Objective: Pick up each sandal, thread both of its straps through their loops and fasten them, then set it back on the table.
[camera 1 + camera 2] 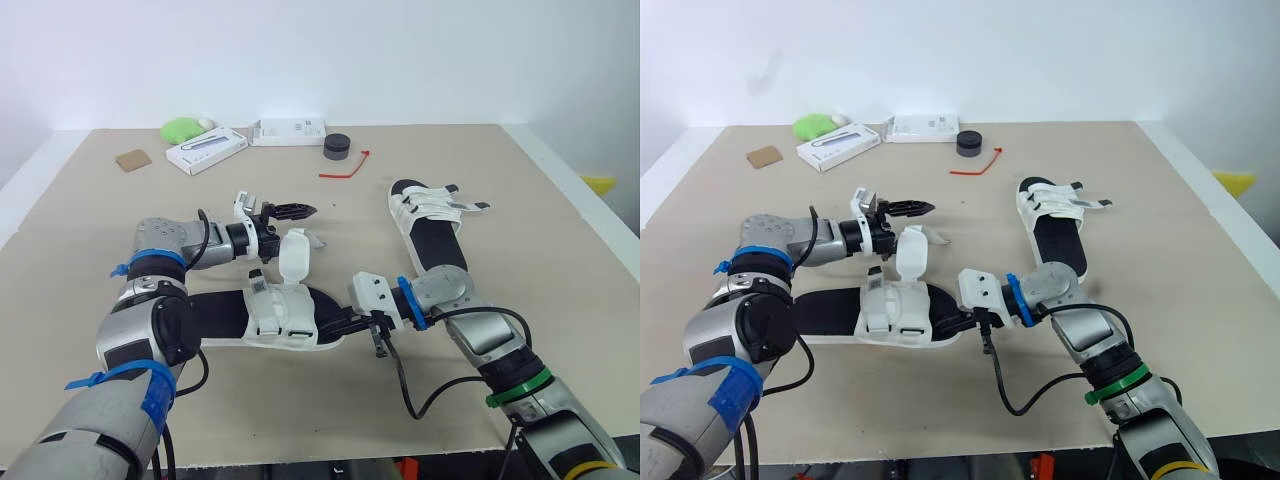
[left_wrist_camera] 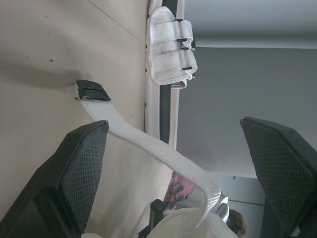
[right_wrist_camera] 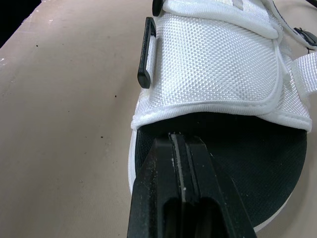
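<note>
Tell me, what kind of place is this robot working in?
Probably a lab or testing room: a plain beige table against a bare white wall, a near sandal and a far sandal laid out like practice, small boxes at the back.

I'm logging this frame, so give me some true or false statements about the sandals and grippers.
1. The left gripper is open. True.
2. The right gripper is on the far sandal. False: it is shut, over the near sandal's black footbed.
3. A red tie lies near the black puck. True.
4. The near sandal's straps are all fastened. False: one strap stands loose.
</note>
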